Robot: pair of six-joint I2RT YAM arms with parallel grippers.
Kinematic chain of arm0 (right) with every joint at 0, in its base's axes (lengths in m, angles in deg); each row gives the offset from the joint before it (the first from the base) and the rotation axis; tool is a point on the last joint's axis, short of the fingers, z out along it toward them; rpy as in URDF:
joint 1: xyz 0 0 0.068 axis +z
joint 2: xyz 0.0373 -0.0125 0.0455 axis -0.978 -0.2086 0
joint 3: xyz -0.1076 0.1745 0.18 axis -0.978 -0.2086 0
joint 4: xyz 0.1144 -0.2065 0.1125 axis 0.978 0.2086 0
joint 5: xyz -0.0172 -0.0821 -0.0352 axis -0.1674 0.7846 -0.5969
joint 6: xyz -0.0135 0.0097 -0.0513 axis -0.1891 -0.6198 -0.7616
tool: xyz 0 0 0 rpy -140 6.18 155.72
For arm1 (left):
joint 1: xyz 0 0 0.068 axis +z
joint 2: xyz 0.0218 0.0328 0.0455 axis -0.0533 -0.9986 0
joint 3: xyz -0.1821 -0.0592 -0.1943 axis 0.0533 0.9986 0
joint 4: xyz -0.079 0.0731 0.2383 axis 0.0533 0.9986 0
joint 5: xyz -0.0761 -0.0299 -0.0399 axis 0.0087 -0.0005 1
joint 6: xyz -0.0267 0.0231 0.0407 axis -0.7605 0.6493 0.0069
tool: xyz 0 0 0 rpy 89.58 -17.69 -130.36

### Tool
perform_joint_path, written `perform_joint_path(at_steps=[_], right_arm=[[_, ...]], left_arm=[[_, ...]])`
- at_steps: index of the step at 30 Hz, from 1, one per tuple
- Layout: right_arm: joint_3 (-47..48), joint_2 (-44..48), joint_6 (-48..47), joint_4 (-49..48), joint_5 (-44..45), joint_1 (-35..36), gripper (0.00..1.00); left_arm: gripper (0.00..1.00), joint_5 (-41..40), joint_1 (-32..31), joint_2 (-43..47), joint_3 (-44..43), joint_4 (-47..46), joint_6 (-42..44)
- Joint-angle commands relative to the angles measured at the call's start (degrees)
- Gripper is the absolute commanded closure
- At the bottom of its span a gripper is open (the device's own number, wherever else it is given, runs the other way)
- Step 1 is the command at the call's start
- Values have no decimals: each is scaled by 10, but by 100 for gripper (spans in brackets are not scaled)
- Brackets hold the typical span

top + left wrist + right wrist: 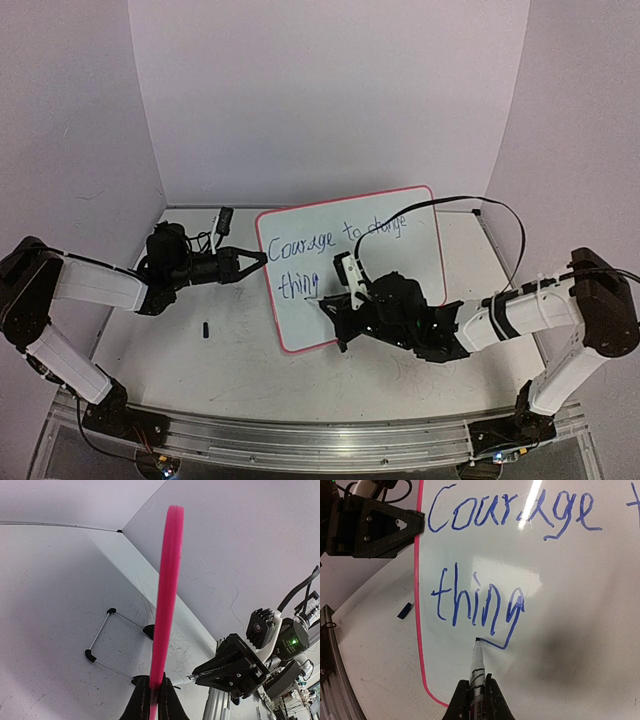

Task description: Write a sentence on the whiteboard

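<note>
The whiteboard (408,255), white with a pink rim, stands tilted mid-table. The sentence (300,247) in blue reads "Courage to change" with "thing" below it; the right wrist view shows "Courage" (510,510) and "thing" (477,605). My left gripper (262,257) is shut on the board's left rim, seen edge-on in the left wrist view (167,580) between the fingers (142,702). My right gripper (335,315) is shut on a marker (477,665). The marker's tip touches the board at the end of the g's tail.
A small dark marker cap (205,329) lies on the tabletop left of the board, also in the right wrist view (405,610). The board's wire stand with black feet (100,632) rests behind it. A black cable (500,215) arcs over the right arm. White walls enclose the table.
</note>
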Motion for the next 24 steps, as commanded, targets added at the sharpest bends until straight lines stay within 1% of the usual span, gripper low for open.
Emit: perform_joint_path(at_steps=[1,6,14,24], right_arm=[[-9,60,-10,-9,13,-2,100],[-14,81,-9,-10,16,-20,100],[-1,60,-6,-20,16,-53,100],[1,34,-7,-31,18,-64,100]], left_arm=[[100,14,-5,19,-20,-18,-17],[100,15,-4,17,-21,-18,-16],[100,14,-4,23,-21,-16,-17],[100,17,-4,19,-26,-15,-16]])
